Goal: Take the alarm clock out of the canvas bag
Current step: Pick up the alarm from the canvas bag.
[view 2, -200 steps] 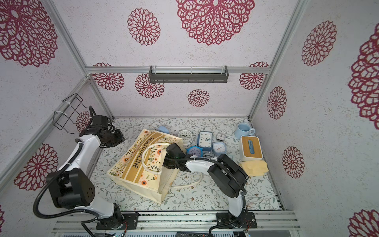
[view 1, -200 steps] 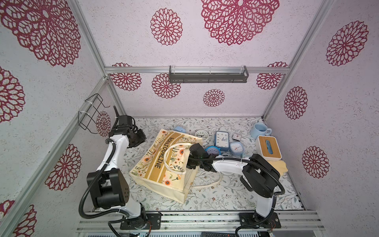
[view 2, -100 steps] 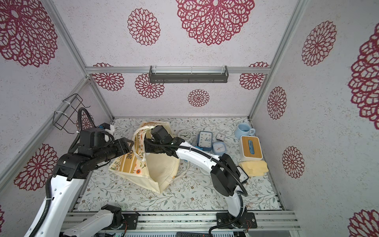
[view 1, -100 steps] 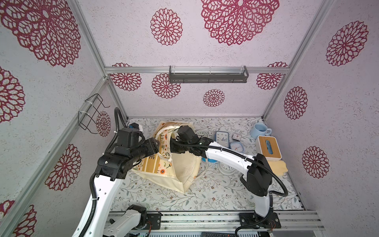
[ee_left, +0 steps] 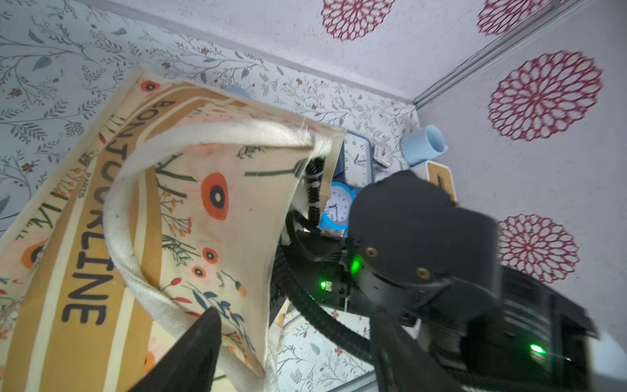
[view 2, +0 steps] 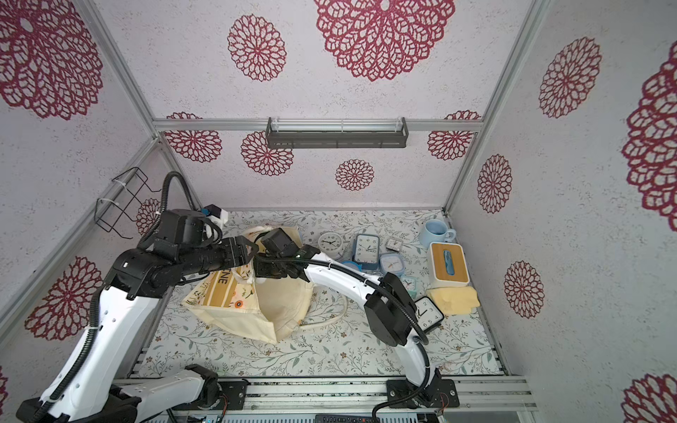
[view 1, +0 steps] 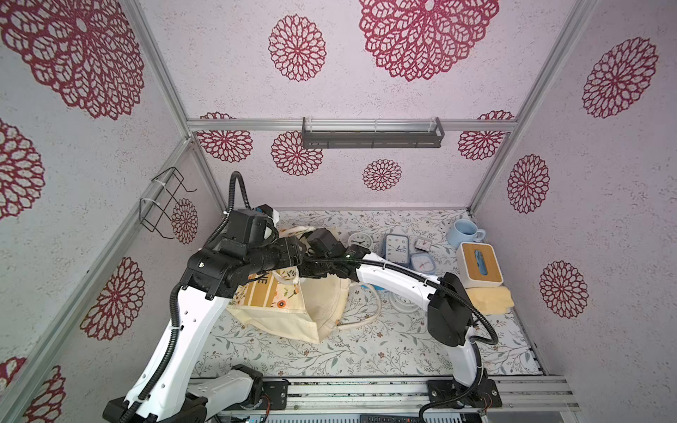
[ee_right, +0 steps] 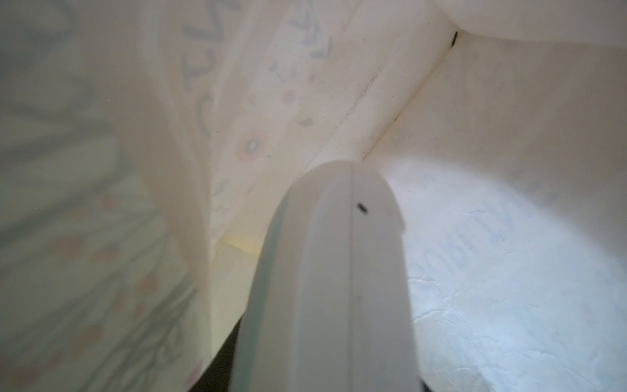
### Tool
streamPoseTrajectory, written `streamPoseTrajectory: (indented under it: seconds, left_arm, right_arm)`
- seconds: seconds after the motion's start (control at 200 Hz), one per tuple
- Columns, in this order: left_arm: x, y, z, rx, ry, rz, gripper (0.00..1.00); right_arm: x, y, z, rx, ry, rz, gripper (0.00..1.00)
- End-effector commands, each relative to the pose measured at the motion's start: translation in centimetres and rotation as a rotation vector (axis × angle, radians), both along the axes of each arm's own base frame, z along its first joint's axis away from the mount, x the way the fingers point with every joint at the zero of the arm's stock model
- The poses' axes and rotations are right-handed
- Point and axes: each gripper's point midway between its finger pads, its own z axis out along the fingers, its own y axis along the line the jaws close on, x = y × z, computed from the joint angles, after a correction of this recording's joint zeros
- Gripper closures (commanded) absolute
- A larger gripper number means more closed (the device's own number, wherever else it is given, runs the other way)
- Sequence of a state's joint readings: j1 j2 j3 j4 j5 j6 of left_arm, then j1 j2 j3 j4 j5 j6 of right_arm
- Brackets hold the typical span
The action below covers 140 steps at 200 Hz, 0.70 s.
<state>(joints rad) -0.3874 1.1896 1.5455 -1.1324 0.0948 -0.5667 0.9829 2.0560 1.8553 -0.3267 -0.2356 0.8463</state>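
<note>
Left hand (view 2: 252, 252), top view: jaws spread, gripping nothing, at mouth of canvas bag (view 2: 227, 293). Bag slumped on counter (view 2: 329, 351), left of middle; right hand (view 2: 273, 271) sunk into its mouth.
Left wrist: fingers (ee_left: 203, 339) wide apart, bag's printed panel edge between, unpinched.
Right wrist: inside bag; white alarm clock (ee_right: 339, 271) clamped, fingers hidden.

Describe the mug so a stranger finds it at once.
On the table, go to the far right corner. The mug stands there, behind the wood-topped tissue box. It is the only cup: pale blue, one handle, unlike the clocks beside it.
</note>
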Motion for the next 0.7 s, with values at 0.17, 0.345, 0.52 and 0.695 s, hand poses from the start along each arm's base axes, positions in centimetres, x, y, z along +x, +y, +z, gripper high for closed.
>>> streamPoseTrajectory:
  seconds: [0.17,0.345,0.52,0.695]
  left_arm:
    - [-1.2,2.4,-4.1,0.162,0.070,0.036,0.38]
    - [-0.4,3.0,-5.5,0.215,0.067,0.056,0.50]
    - [0.6,3.3,-5.8,0.232,0.036,0.078,0.78]
    - [1.3,3.5,-2.7,0.220,-0.041,0.105,1.00]
  right_arm:
    - [0.6,1.1,5.1,0.109,-0.096,0.002,0.73]
    - [0.5,1.2,5.3,0.114,-0.101,0.004,0.73]
    - [0.7,0.6,5.8,0.109,-0.115,-0.014,0.73]
    - [0.4,-3.1,7.1,0.070,-0.170,-0.097,0.73]
